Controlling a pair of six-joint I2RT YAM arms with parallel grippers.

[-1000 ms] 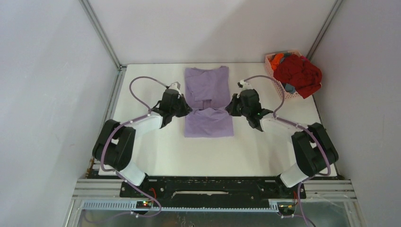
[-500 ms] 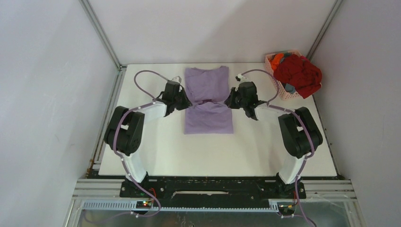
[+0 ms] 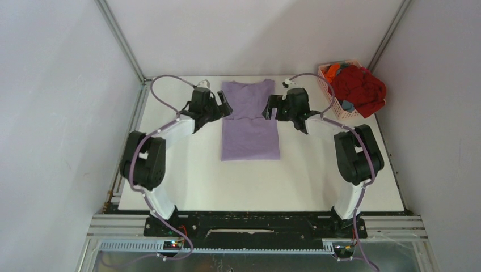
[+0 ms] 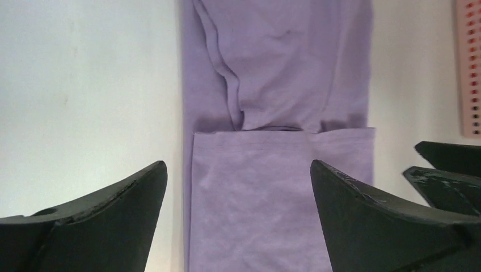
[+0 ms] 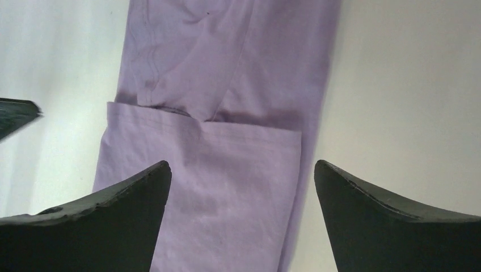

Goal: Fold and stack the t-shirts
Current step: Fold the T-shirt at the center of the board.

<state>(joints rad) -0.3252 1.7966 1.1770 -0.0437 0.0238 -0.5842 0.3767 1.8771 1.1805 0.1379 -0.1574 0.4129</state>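
While both arms were stretched out over the worktop (image 3: 187,170), the lavender t-shirt (image 3: 250,130) lay flat between them. It made a narrow strip running away from the bases, with its sleeves turned in and its near end doubled up over the middle, so that a straight cloth edge crossed it. The left arm (image 3: 180,127) reached to the left side of that shirt and the right arm (image 3: 324,126) to its right side, each about level with the crossing edge. Both wrist cameras showed the jaws spread wide, with only the shirt lying below them; neither pair pinched any cloth. I judged they stood one to each side because a fold wants both side edges carried evenly, and spread jaws suit a fresh grab. I took the folding as part done: another fold looked needed before this shirt could start a stack.

Off to the right of the lavender t-shirt, and apart from it, the pink basket (image 3: 325,85) held the rest. A dark red shirt (image 3: 357,88) was heaped over its rim, beside a bit of an orange shirt (image 3: 332,70) and of a grey-blue shirt (image 3: 347,106). How many lay underneath I could not tell. The wrist views cut off the lavender t-shirt's collar end, and the jaw tips hung clear of the worktop.
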